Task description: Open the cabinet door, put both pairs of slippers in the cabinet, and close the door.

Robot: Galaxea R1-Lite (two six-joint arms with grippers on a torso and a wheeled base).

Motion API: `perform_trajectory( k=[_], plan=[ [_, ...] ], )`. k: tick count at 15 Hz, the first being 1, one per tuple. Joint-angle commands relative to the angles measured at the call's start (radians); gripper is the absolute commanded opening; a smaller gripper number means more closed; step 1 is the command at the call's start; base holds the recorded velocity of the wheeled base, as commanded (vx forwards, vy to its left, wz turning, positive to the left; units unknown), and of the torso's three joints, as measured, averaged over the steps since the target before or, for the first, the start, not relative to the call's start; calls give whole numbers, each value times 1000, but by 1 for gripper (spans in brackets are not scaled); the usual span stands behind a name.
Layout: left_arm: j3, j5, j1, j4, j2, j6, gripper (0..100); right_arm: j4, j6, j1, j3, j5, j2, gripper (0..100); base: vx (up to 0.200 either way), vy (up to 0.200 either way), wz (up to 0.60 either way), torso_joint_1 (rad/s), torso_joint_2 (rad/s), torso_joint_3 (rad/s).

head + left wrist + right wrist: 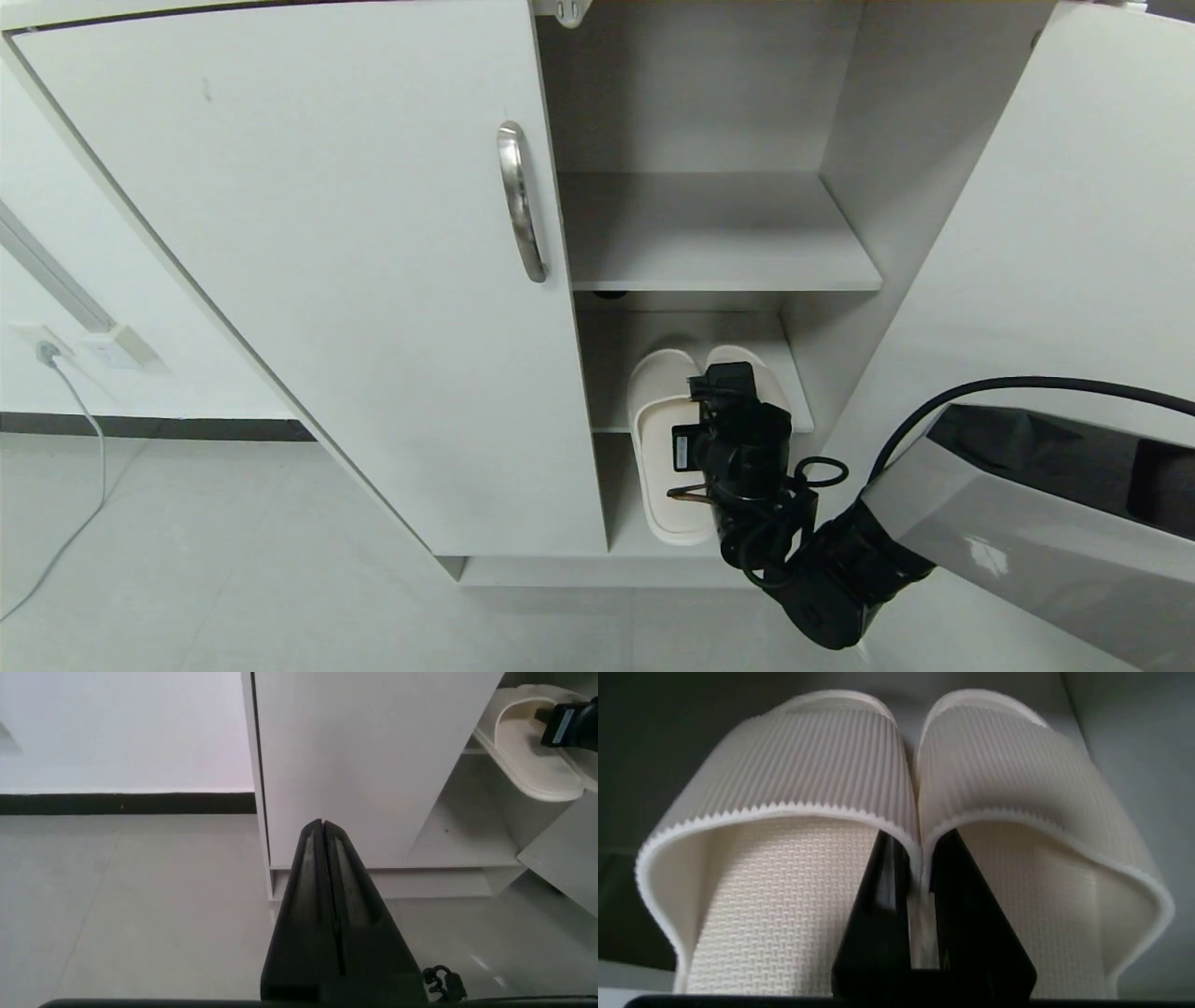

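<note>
The slippers [813, 775] are seen in ribbed matt foam; the cabinet door [308, 261] is finished smooth and matt, its handle [519, 201] in brushed metal

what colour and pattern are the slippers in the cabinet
Cream-white slippers with ribbed straps, clearest in the right wrist view.

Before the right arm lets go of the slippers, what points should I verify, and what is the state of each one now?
1. Right door swung open wide enough: ok.
2. Right end effector shut on the inner edges of both slippers: ok.
3. Slippers fully on the lower shelf: not ok, the heels reach out past its front edge.
4. Soles resting on the shelf: cannot tell.
5. Left end effector shut and outside the cabinet, in front of the closed left door: ok.
</note>
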Motion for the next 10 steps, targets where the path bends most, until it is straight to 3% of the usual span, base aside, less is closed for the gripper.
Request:
perform_trajectory(
  k=[1, 10],
  plan=[
    [0, 0, 0, 0, 2, 0, 0, 5, -1, -17, -20, 4, 19, 0, 0, 0, 0, 0, 0, 0],
    [0, 0, 0, 0, 2, 0, 0, 182, -1, -89, -324, 22, 123, 0, 0, 0, 0, 0, 0, 0]
  ],
)
